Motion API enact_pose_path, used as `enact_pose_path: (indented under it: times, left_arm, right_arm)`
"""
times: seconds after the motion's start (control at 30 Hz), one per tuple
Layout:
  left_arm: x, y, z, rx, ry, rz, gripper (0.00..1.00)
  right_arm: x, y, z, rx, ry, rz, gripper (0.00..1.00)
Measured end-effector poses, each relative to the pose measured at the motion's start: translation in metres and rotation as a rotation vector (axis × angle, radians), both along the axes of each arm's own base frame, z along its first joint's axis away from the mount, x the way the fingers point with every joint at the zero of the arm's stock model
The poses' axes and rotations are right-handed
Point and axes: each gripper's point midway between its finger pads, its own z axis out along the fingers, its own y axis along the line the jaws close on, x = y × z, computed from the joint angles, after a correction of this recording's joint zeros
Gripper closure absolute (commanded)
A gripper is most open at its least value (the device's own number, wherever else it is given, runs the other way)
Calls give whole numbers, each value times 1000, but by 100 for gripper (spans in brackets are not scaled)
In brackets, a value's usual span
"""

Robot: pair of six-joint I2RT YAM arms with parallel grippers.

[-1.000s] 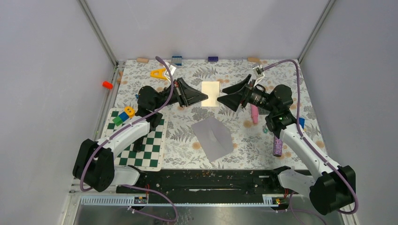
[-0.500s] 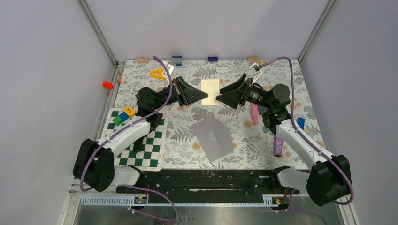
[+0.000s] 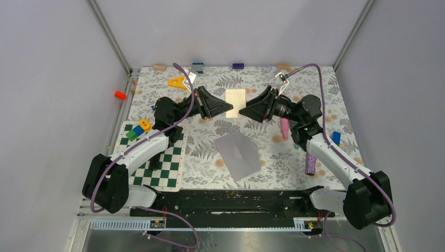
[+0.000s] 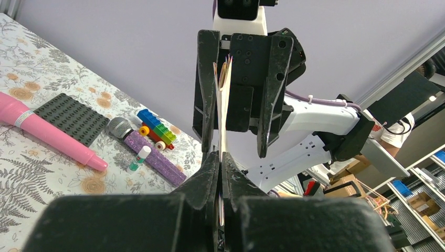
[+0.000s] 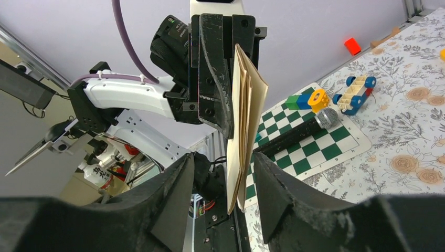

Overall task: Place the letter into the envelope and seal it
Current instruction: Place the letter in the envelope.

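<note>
The tan letter [image 3: 235, 104] hangs folded and upright in the air, above the back middle of the table. My left gripper [image 3: 229, 108] is shut on its left edge; in the left wrist view the letter [image 4: 222, 100] runs edge-on out of the pressed fingertips [image 4: 212, 163]. My right gripper [image 3: 243, 112] faces it from the right. Its jaws straddle the letter's [image 5: 245, 121] free edge, with a gap showing on both sides. The right gripper [image 5: 225, 178] is open. The grey envelope [image 3: 239, 153] lies flat on the table, nearer the front.
A green chessboard mat [image 3: 157, 160] with toy blocks [image 3: 137, 129] lies at the left. A pink tube [image 3: 284, 127], a purple glitter microphone [image 3: 310, 164] and a dark studded plate [image 4: 73, 118] sit at the right. A yellow letter A [image 3: 177, 82] lies at the back.
My right gripper has moved left up to the letter and its jaws have narrowed around the free edge. The left gripper has stayed shut and still.
</note>
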Motion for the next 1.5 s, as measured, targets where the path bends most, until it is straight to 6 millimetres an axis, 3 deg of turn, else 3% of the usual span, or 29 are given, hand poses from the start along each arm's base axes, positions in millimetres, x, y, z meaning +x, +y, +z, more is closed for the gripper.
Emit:
enact_pose_path:
  times: [0.27, 0.4, 0.43, 0.5, 0.6, 0.63, 0.83, 1.03, 1.2, 1.33, 1.5]
  left_arm:
    - [0, 0, -1, 3, -7, 3, 100]
    - [1, 0, -2, 7, -14, 6, 100]
    - [1, 0, -2, 7, -16, 5, 95]
    - [0, 0, -2, 8, -20, 4, 66]
    - [0, -1, -4, 18, -24, 3, 5]
    - [2, 0, -5, 24, -22, 5, 2]
    - [30, 15, -22, 132, -26, 86, 1]
    - [59, 37, -58, 369, -128, 191, 1]
    - [58, 50, -104, 589, -258, 218, 1]
    - [46, 58, -147, 740, -341, 205, 3]
    - [29, 61, -190, 842, -306, 142, 3]
  right_arm:
    - [3, 1, -1, -2, 12, -1, 74]
    - [5, 2, 0, -2, 18, 0, 98]
    - [5, 3, 0, -3, 19, -1, 100]
    - [6, 3, -2, -6, 28, -4, 100]
    - [7, 3, -2, -16, 35, -4, 100]
    - [7, 4, -2, -25, 32, -1, 100]
    - [5, -4, -14, -127, 2, -19, 100]
    - [9, -28, -50, -281, 7, -87, 100]
    - [11, -44, -85, -414, 19, -137, 100]
    - [16, -53, -116, -518, 65, -167, 100]
    - [22, -64, -175, -665, 232, -172, 100]
